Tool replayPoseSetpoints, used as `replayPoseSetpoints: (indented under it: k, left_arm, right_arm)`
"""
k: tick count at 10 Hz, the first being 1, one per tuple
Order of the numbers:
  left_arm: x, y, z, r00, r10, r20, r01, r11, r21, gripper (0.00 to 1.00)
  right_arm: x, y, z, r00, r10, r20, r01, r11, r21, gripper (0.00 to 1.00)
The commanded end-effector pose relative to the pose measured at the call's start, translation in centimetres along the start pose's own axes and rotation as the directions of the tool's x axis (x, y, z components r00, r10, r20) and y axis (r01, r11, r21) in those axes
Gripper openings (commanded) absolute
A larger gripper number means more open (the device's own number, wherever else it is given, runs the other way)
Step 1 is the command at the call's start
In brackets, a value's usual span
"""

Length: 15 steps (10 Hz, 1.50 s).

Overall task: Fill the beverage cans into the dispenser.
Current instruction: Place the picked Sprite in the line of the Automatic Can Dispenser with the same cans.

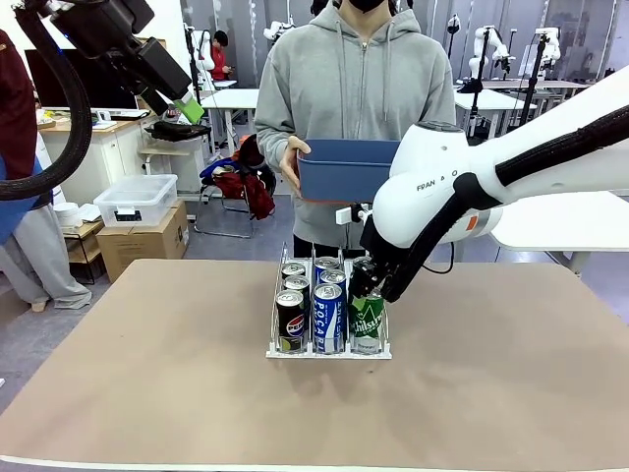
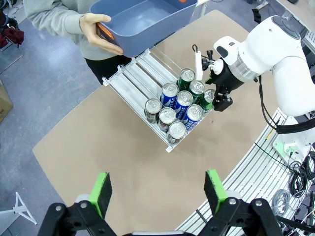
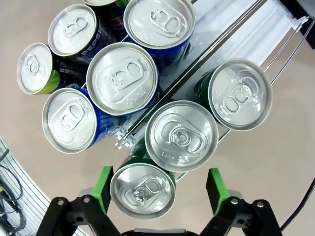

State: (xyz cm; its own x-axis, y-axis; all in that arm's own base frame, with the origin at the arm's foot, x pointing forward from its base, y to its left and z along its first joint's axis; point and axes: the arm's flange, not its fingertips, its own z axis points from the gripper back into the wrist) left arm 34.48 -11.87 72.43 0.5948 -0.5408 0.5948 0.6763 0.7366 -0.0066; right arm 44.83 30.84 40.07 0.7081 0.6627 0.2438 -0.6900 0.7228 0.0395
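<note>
Front view has my right gripper down at the right lane of the dispenser, which sits mid-table on the tan table; my own arm covers the fingers there, so I cannot read the jaws from that side. Right wrist view settles it: my green pads stand apart on either side of a green can, with a gap showing at the right pad, so nothing is clamped. That view also looks straight down on the silver tops and shows two more green cans behind it in the same lane, blue cans in the next and a Pepsi can beyond. Left wrist view, from high above, shows what neither other view does: the far half of the rack's rails lies bare, and the person's hand holds a blue tub about level by that end. My left gripper hangs up there with its pads wide apart, holding nothing. From the front only the nearest can labels are readable; the rear cans are mostly hidden, possibly three to a lane.
</note>
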Motion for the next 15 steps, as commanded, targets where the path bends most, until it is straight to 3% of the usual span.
replayPoseSetpoints:
  k: [1, 6, 7, 14, 15]
  left_arm:
    - [-0.1, 0.2, 0.0, 1.0, 0.0, 0.004, 0.0, 1.0, -0.014, 1.0]
    - [-0.1, 0.2, 0.0, 1.0, 0.0, 0.004, 0.0, 1.0, -0.014, 1.0]
    - [-0.1, 0.2, 0.0, 1.0, 0.0, 0.004, 0.0, 1.0, -0.014, 1.0]
    - [-0.1, 0.2, 0.0, 1.0, 0.0, 0.004, 0.0, 1.0, -0.014, 1.0]
    - [-0.1, 0.2, 0.0, 1.0, 0.0, 0.004, 0.0, 1.0, -0.014, 1.0]
  right_arm:
    - [-0.4, 0.1, 1.0, 1.0, -0.018, 0.001, 0.018, 1.0, -0.003, 1.0]
    - [-2.4, 0.5, 4.1, 0.996, -0.006, 0.086, 0.003, 0.999, 0.037, 1.0]
    - [-0.7, 0.5, 2.7, 0.999, -0.016, 0.047, 0.016, 1.0, 0.004, 1.0]
    - [-1.1, 0.5, 2.6, 0.999, -0.016, 0.044, 0.016, 1.0, 0.013, 1.0]
    - [-1.4, 1.4, 3.4, 0.99, 0.139, 0.037, -0.143, 0.978, 0.151, 1.0]
